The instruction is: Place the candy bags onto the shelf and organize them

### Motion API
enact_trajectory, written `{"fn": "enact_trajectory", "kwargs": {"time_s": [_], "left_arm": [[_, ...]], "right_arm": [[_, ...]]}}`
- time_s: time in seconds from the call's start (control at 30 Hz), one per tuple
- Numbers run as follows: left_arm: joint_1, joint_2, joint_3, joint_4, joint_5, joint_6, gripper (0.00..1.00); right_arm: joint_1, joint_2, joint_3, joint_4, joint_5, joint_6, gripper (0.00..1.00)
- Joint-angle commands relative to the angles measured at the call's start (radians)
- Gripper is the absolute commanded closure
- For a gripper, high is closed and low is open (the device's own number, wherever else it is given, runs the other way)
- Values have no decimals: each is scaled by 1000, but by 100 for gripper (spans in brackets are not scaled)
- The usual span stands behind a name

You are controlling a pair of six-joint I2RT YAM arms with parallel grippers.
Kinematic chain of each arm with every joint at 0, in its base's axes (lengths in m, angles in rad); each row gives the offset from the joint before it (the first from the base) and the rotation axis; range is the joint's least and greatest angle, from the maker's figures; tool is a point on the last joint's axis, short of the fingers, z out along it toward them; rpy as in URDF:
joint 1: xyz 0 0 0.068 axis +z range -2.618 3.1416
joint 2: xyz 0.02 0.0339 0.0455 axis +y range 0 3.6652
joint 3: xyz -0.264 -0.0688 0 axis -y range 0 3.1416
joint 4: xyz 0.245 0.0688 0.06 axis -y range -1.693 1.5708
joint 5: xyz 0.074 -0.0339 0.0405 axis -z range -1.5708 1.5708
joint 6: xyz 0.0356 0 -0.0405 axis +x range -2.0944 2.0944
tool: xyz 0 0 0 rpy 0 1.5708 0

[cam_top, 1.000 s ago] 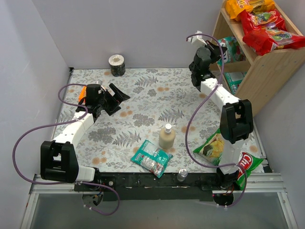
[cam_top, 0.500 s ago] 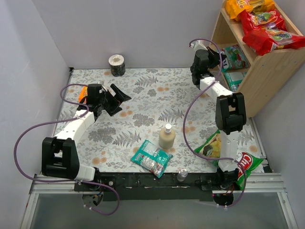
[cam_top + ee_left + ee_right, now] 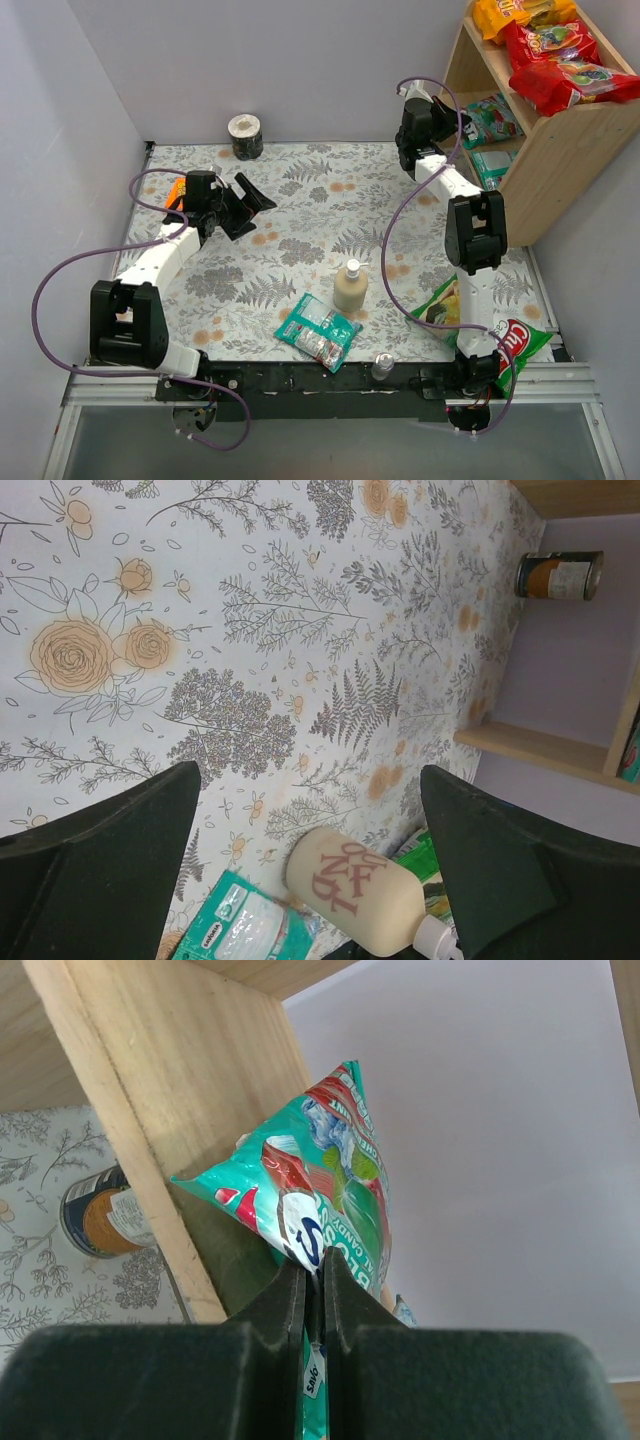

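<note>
The wooden shelf (image 3: 545, 150) stands at the far right. Its top board carries an orange-yellow candy bag (image 3: 520, 12) and two red ones (image 3: 548, 45) (image 3: 582, 82). My right gripper (image 3: 455, 118) is shut on the edge of a teal-and-white candy bag (image 3: 492, 115), holding it inside the shelf opening; the wrist view shows the bag (image 3: 335, 1190) pinched in the gripper (image 3: 313, 1280) just past the side panel (image 3: 150, 1110). A second teal bag (image 3: 492, 170) lies lower in the shelf. A third (image 3: 318, 333) lies on the table near the front, also in the left wrist view (image 3: 235, 925). My left gripper (image 3: 255, 205) (image 3: 310, 780) is open and empty.
A cream pump bottle (image 3: 350, 288) (image 3: 365, 890) stands beside the table's teal bag. Green chip bags (image 3: 450, 305) (image 3: 520, 350) lie by the right arm's base. A can (image 3: 245, 136) (image 3: 100, 1210) sits at the back wall. A small orange packet (image 3: 175, 192) lies far left.
My right gripper has lowered the teal bag in the shelf opening. The left arm has barely moved.
</note>
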Motion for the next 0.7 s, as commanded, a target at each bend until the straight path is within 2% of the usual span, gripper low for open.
{"fn": "enact_trajectory", "kwargs": {"time_s": [0.0,0.17,0.33,0.6,0.67], "left_arm": [[-8,4,36,-18,19,21,8],[-11,1,30,-19,15,20,8],[-12,7,25,-16,16,20,8],[-17,5,11,-10,23,17,8],[-17,5,13,-7,23,15,8]], "right_arm": [[-5,38,71,17,81,35,95],[-5,35,76,20,139,41,95],[-6,-28,9,11,155,78,95],[-6,-119,-54,-226,129,289,95],[-5,-151,-65,-326,110,398,95]]}}
